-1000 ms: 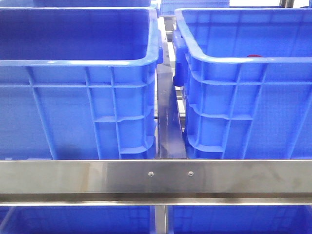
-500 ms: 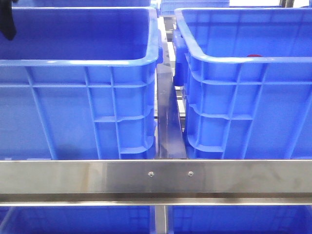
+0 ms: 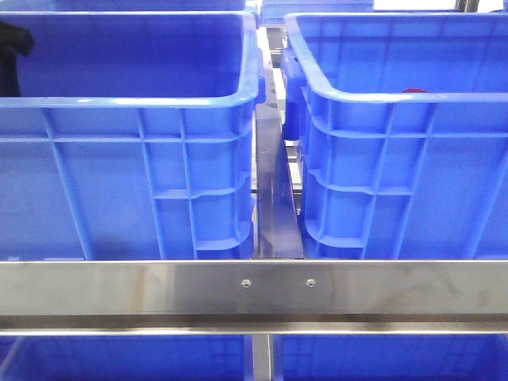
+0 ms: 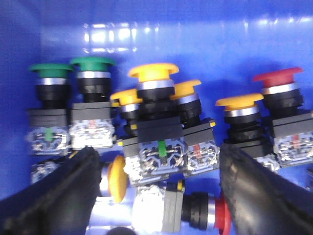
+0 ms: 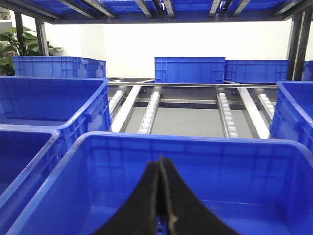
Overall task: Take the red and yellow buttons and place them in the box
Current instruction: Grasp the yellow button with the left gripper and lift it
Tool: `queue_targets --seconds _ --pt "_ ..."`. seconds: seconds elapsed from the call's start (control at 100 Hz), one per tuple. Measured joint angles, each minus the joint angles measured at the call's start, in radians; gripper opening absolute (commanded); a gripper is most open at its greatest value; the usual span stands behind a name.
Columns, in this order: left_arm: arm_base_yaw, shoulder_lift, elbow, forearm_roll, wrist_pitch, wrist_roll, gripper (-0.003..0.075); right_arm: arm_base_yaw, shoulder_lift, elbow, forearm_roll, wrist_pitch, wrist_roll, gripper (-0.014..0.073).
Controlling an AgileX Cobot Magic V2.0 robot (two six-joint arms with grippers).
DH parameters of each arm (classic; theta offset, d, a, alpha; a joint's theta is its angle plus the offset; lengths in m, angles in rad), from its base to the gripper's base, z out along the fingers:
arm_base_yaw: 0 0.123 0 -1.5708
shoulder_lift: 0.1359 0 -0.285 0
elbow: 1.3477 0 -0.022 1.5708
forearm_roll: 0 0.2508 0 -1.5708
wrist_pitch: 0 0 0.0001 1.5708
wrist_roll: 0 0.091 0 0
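Observation:
In the left wrist view, my left gripper (image 4: 159,159) is open and low inside a blue crate, its black fingers (image 4: 58,196) on either side of a heap of push buttons. Between them lie a yellow button (image 4: 117,178) and a red button (image 4: 223,219) on their sides. Behind stand more yellow buttons (image 4: 152,72) and a red one (image 4: 278,77). From the front, only a black bit of the left arm (image 3: 14,38) shows in the left crate (image 3: 127,101). A red cap (image 3: 413,91) peeks over the right box's rim (image 3: 397,98). My right gripper (image 5: 160,165) is shut on nothing above a blue crate (image 5: 195,142).
Two green buttons (image 4: 92,62) stand among the others at the crate's back wall. A steel rail (image 3: 254,287) crosses in front of both crates, with a narrow gap (image 3: 274,190) between them. More blue crates (image 5: 190,69) and roller tracks (image 5: 149,112) lie beyond.
A black part of the left arm has come into the front view at the far left of the left crate. Nothing else has moved.

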State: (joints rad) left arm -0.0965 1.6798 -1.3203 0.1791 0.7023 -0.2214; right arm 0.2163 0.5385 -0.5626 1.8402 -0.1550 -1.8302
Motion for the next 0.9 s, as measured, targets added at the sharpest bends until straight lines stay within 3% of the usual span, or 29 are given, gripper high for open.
queue_targets --seconds 0.9 --pt "0.0 0.164 -0.007 0.0 -0.096 0.0 0.0473 0.0 0.0 0.01 0.0 -0.002 0.0 -0.0067"
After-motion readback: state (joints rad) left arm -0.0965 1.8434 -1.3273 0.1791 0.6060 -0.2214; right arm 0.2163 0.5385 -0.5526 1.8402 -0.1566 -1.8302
